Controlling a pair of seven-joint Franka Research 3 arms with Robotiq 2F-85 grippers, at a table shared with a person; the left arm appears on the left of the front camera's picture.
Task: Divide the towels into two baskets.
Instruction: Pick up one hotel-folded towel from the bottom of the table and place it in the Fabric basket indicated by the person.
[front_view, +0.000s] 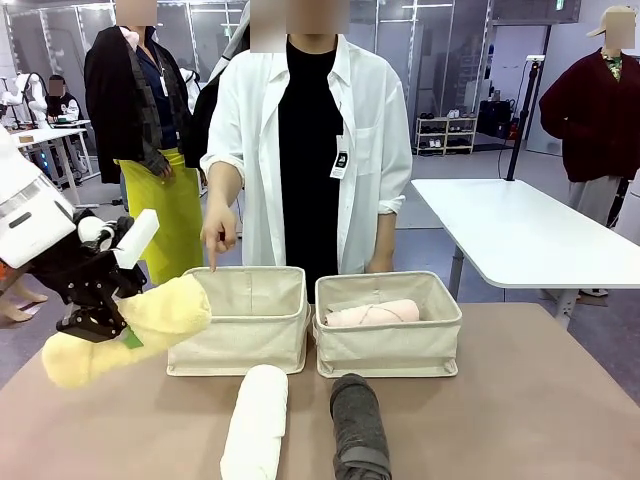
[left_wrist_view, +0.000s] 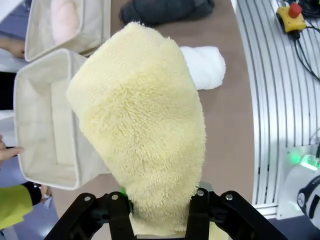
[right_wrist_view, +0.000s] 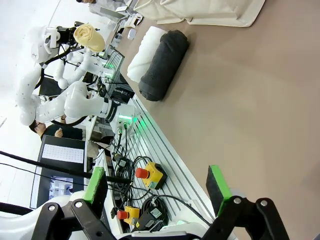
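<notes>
Table: brown, shared.
Left pincer: mine, clamped on yellow towel, aloft just beside left basket.
Right pincer: mine, wide, empty.
Method: I'd clear rim, level roll, release.

Brown surface near; white table far right on grey floor; glass partitions and low shelf behind.

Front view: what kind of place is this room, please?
Most likely a robotics lab or test hall. A person in a white coat stands at the table, red emergency stop buttons sit on a slotted metal rail, and a plain white worktable stands behind.
</notes>
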